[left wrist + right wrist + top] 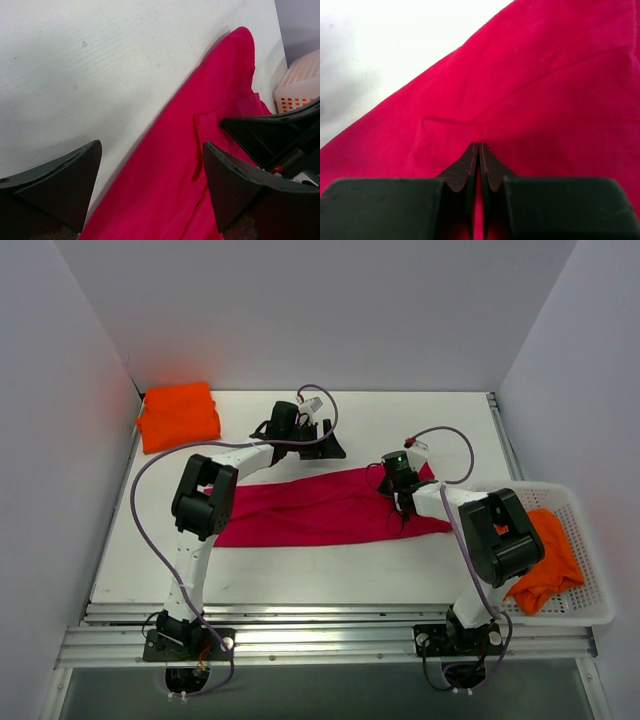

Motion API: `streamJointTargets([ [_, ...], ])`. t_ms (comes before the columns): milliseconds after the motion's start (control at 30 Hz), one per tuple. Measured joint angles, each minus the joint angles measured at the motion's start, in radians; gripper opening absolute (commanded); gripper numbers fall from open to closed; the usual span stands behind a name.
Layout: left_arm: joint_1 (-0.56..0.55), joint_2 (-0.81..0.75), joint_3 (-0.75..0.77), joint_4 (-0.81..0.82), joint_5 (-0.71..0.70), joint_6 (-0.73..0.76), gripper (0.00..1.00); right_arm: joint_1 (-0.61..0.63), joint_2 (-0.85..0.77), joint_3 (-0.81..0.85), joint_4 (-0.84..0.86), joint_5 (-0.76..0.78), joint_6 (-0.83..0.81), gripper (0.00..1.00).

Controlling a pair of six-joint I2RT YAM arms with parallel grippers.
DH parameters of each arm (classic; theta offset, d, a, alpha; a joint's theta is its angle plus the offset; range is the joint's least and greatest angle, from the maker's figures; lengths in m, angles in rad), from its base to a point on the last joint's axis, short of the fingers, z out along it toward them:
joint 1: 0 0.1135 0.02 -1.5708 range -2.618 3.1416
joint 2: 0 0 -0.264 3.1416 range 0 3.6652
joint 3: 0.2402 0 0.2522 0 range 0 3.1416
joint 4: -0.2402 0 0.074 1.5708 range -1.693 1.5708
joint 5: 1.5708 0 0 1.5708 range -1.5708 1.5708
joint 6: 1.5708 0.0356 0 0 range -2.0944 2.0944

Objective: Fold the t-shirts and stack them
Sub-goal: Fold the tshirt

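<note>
Across the middle of the table [300, 575] the pink shirt [320, 508] is laid out in a long strip. Right gripper [479, 147] is down on its right end, tips clamped together with no cloth nipped between them. Left gripper [150, 150] hangs over the shirt's far edge, spread wide, holding nothing. Folded orange shirt [178, 416] sits in the back left corner, and a crumpled orange shirt [548, 560] is in the basket [590, 612].

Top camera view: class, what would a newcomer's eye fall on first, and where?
The crimson-pink t-shirt stretches as a long band across the middle of the table, the right gripper pinched shut on its right end. A folded orange t-shirt sits in the far left corner, and a crumpled orange t-shirt lies in the white basket at the right.
</note>
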Motion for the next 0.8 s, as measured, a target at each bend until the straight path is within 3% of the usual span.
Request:
streamJointTargets([
  [333,0.000,0.000,-0.006,0.011,0.006,-0.012,0.90,0.111,-0.301,-0.052,-0.125,0.030,0.010,0.00],
  [367,0.000,0.000,-0.007,0.013,0.007,-0.013,0.90,0.124,-0.322,-0.069,-0.134,0.035,0.018,0.34],
  [433,0.001,0.000,-0.008,0.016,0.008,-0.016,0.90,0.141,-0.338,-0.102,-0.143,0.046,0.040,0.89],
  [467,0.001,0.000,-0.010,0.019,0.008,-0.018,0.90,0.146,-0.338,-0.117,-0.147,0.051,0.046,1.00],
  [600,0.001,0.005,-0.010,0.032,0.014,-0.026,0.89,0.150,-0.256,-0.108,-0.170,0.087,0.047,1.00],
  [800,0.003,0.005,-0.013,0.042,0.025,-0.026,0.89,0.135,-0.024,0.083,-0.169,0.121,0.009,0.98],
])
